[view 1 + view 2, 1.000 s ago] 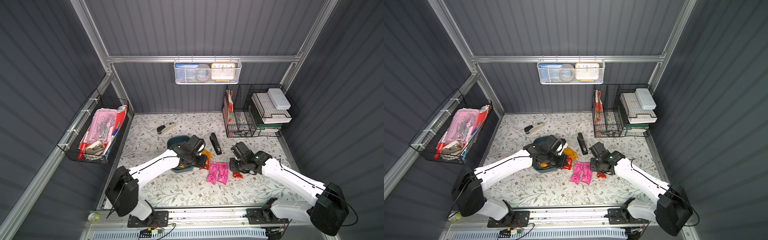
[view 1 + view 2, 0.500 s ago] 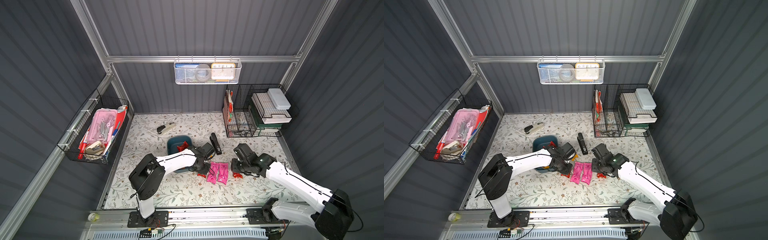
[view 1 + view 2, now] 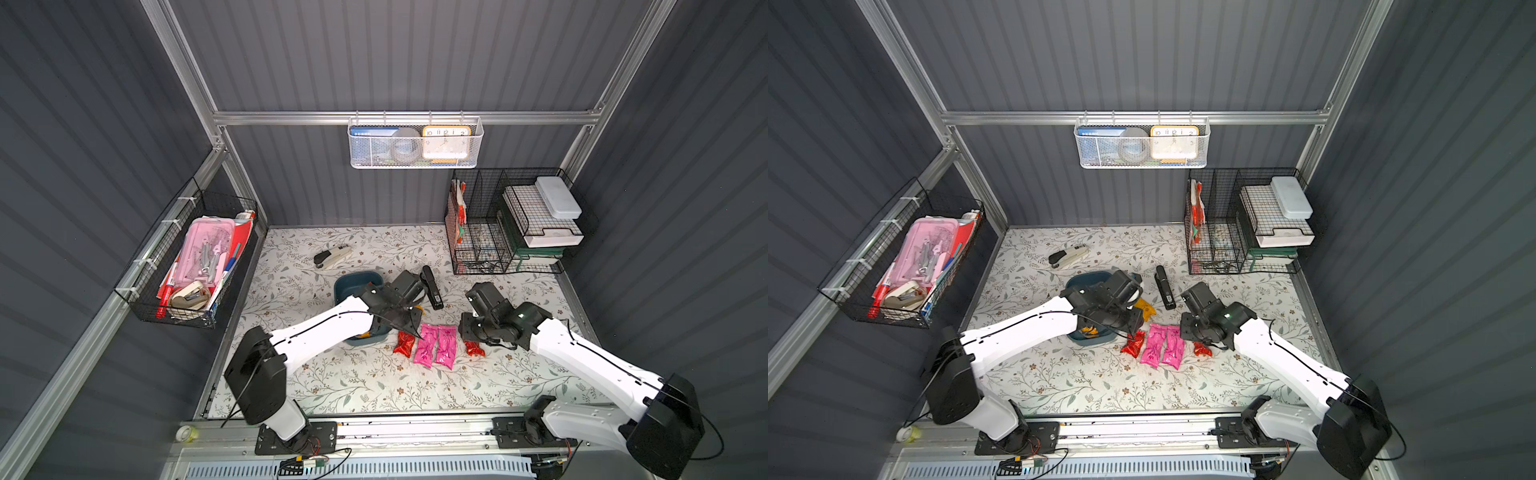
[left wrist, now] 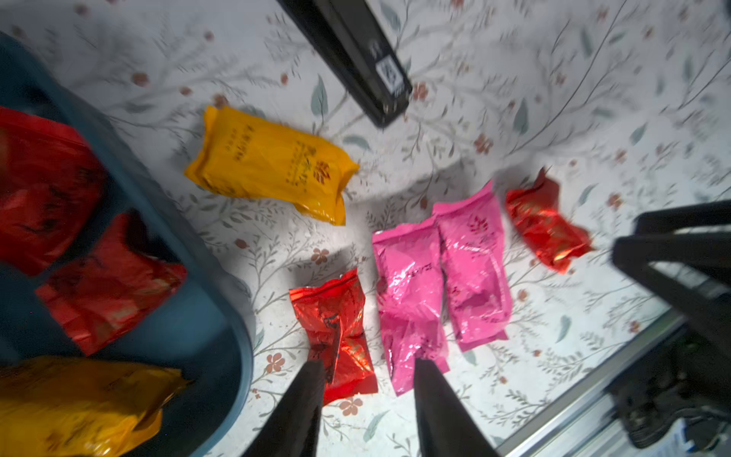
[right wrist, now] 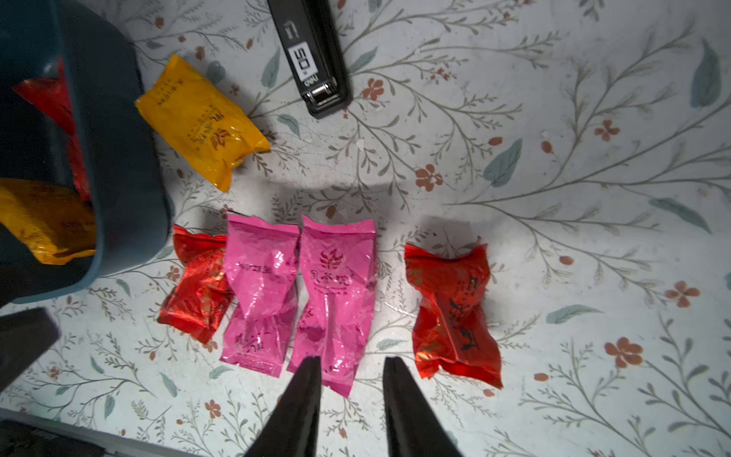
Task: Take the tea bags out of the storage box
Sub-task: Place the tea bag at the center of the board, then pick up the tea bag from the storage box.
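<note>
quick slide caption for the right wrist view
Open right fingers hover above five tea bags on the floral table beside the teal storage box, others inside.

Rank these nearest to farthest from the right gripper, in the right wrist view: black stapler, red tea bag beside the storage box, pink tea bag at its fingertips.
1. Pink tea bag: at the tips of the right gripper.
2. Red tea bag: beyond the other pink bag, beside the storage box.
3. Black stapler: farthest, well beyond the row.
</note>
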You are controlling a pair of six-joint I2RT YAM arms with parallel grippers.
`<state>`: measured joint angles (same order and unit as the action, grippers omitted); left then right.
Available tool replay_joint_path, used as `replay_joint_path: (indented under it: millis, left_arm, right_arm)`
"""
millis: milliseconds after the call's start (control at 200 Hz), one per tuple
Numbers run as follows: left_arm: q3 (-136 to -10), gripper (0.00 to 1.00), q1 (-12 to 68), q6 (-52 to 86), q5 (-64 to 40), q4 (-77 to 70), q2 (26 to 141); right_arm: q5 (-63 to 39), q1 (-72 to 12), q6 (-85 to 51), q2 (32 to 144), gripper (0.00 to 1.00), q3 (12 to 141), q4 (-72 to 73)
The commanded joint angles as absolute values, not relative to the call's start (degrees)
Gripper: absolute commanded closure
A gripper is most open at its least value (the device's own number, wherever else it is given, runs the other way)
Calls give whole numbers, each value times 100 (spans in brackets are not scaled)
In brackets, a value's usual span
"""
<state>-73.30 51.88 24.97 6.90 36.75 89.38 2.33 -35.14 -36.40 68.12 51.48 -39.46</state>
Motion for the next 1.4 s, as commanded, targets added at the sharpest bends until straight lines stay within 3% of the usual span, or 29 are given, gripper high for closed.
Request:
replay_joint_path:
  millis: [0, 120, 280, 485, 915, 1205, 1391]
  left_arm:
    - [-7375, 59, 5147, 3349, 1801, 3580, 8471]
    - [-7161, 59, 4690, 4076, 2204, 3515, 8001]
    - [-6487, 61, 3367, 4873, 1704, 3313, 7332]
    - [-6111, 53, 2189, 4830, 1186, 3470, 7005]
    - [-4489, 50, 971, 5571, -214, 2897, 6533]
    - [-3790, 47, 730, 6007, -299, 2725, 6248]
    - [-3530, 47, 703, 6218, -307, 2613, 6131]
  right_arm:
    - [10, -3629, -3682, 6907, 68, 5529, -3543]
    - [-163, -3974, -3587, 7588, 67, 6095, -3225]
    - [-467, -4529, -3318, 8604, 67, 6973, -2886]
    - [-774, -5075, -3053, 9830, 67, 8106, -2799]
    - [-1044, -5541, -2342, 11812, 59, 9961, -3348]
    - [-660, -5641, -1991, 12453, 43, 10553, -3595]
    - [-577, -5651, -1729, 12712, 40, 10767, -3714]
